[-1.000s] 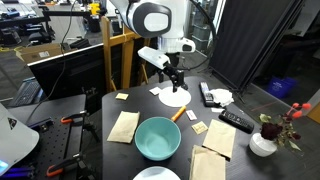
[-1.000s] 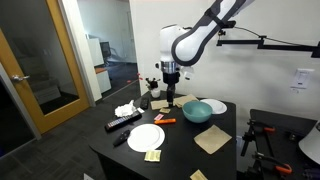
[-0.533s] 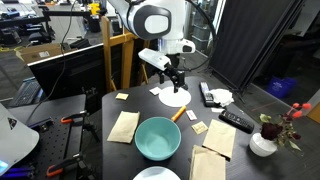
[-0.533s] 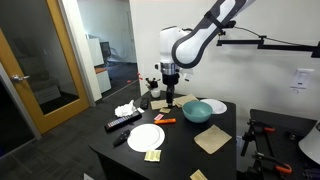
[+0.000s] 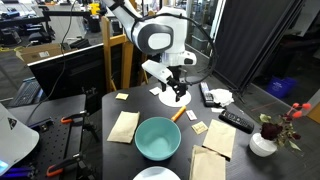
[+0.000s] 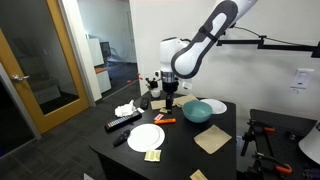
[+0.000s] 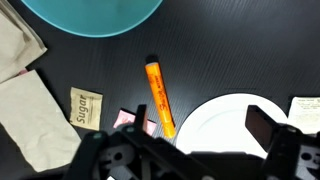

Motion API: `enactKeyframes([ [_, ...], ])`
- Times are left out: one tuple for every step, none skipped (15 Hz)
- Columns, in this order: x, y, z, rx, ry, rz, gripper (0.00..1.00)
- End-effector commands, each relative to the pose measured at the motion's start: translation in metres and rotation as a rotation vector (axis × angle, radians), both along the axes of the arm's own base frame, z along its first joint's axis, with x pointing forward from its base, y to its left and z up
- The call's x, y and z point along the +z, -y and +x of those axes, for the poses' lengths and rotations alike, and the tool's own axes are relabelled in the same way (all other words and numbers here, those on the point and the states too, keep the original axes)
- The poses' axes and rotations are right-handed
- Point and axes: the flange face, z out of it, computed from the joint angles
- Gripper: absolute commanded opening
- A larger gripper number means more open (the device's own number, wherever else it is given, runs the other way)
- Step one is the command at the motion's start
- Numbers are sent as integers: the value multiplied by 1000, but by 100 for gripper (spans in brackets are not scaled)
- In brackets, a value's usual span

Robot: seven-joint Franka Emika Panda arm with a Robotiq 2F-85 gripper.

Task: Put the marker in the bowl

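Jaws stand wide apart on my gripper (image 7: 178, 138), clamped on nothing; in the wrist view its dark fingers (image 7: 268, 128) come in from the bottom edge, one at each side. Down on the black table (image 7: 235, 50), seen in the gap between them, lies the marker (image 7: 159, 95), a short orange stick flat on its side, running at a slight slant from the bowl's side toward me. Its near end sits just beside the rim of the white disc (image 7: 235, 118); whether the two touch I cannot tell. Its far end points at the bowl (image 7: 95, 15) but stops short, with a strip of table between them. The bowl is teal, and its inside shows smooth and plain in an exterior view (image 5: 157, 138). Left of the marker in the wrist view is a sugar packet (image 7: 87, 107), and just beside the marker's lower half a small pink packet (image 7: 130, 118); further left, tan napkins (image 7: 30, 110) overlap. In both exterior views my gripper (image 5: 178, 92) (image 6: 170, 98) hangs above the table by the white disc, apart from the marker (image 5: 177, 114) (image 6: 165, 120), which lies between the disc and the bowl (image 6: 196, 111). Black remote controls (image 5: 236, 120) lie well apart from the marker, and a white plate (image 6: 146, 137) sits on the table nearer that camera than the marker
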Motion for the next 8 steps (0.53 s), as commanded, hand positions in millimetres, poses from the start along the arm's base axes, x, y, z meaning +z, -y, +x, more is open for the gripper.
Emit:
enactKeyframes([
  [-14, 16, 15, 13, -7, 2, 100],
  [-18, 18, 18, 21, -10, 1, 100],
  [-22, 20, 21, 30, -12, 2, 100],
  [-26, 21, 24, 43, -14, 0, 100],
  [-30, 22, 27, 58, -16, -1, 100],
  [-33, 24, 30, 70, -20, -5, 100],
  [-37, 24, 33, 80, -23, -6, 100],
  [-40, 25, 36, 92, -26, -5, 100],
])
